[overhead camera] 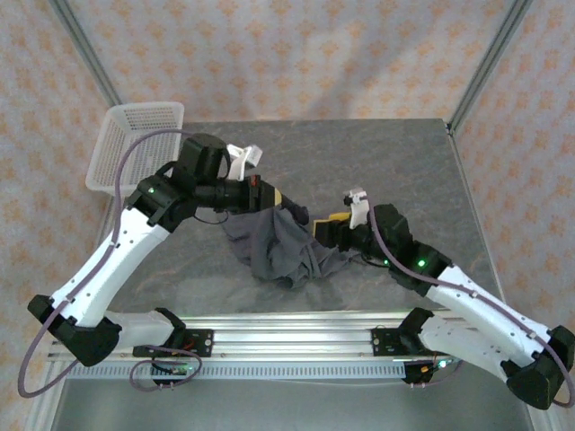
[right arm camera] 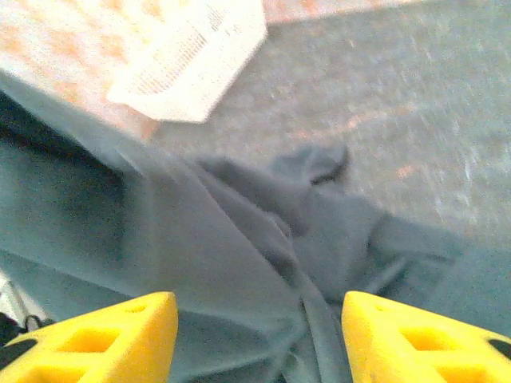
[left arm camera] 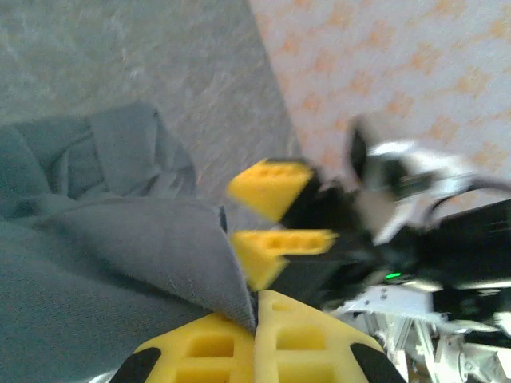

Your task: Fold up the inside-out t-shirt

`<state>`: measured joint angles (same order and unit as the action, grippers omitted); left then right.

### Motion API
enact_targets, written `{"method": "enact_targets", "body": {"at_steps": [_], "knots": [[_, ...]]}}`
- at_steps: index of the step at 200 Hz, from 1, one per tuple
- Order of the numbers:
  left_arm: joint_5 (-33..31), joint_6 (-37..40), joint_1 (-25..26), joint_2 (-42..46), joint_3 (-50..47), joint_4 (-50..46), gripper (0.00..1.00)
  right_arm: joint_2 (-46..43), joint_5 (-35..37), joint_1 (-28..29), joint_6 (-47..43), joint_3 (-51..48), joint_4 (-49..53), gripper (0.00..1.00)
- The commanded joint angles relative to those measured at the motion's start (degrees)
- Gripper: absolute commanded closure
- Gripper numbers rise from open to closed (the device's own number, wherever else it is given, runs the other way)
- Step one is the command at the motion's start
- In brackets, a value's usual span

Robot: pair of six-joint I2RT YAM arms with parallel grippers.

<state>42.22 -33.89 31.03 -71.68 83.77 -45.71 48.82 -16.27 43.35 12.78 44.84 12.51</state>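
Top external: grey table (overhead camera: 395, 162) takes up mid frame. White left arm (overhead camera: 126, 242) comes in from lower left, white right arm (overhead camera: 467, 296) from lower right. Inside-out t-shirt (overhead camera: 278, 247), dark slate grey, is bunched in a heap at frame centre, between the two wrists. White mesh basket (overhead camera: 135, 144) sits upper left, at the table's corner. Left gripper (overhead camera: 283, 205) is at the heap's upper edge, right gripper (overhead camera: 319, 229) at its right edge.

Left wrist: left gripper (left arm camera: 255, 309) at bottom centre, yellow fingers pressed together and pinching a t-shirt (left arm camera: 104, 263) edge. Fabric spreads to the left.

Right wrist: right gripper (right arm camera: 259, 303) with yellow fingers wide apart at the bottom corners. Crumpled t-shirt (right arm camera: 239, 231) lies between and beyond them, not gripped. Basket (right arm camera: 192, 56) is upper left, blurred.
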Motion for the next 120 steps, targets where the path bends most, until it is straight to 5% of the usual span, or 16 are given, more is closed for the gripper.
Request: {"method": "enact_targets", "body": {"at_steps": [1,36,64,105,120], "knots": [[3.1,3.6,-0.2,1.2,-1.3,-0.5,1.00,2.8,-2.7,0.9,-8.0,5.6,3.0,0.40],[3.0,3.6,-0.2,1.1,-0.5,0.0,1.00,9.6,-1.0,1.1,-14.6,8.3,-1.3,0.38],[4.7,4.8,-0.1,1.0,-0.2,-1.2,1.00,15.8,-1.8,1.1,-18.9,14.0,4.6,0.40],[4.8,5.4,-0.1,1.4,-0.1,-1.5,1.00,21.8,-10.7,1.2,-19.5,16.8,5.7,0.41],[4.8,6.1,-0.1,1.3,0.5,-1.9,1.00,24.6,-8.7,1.1,-18.1,17.9,5.2,0.51]]}}
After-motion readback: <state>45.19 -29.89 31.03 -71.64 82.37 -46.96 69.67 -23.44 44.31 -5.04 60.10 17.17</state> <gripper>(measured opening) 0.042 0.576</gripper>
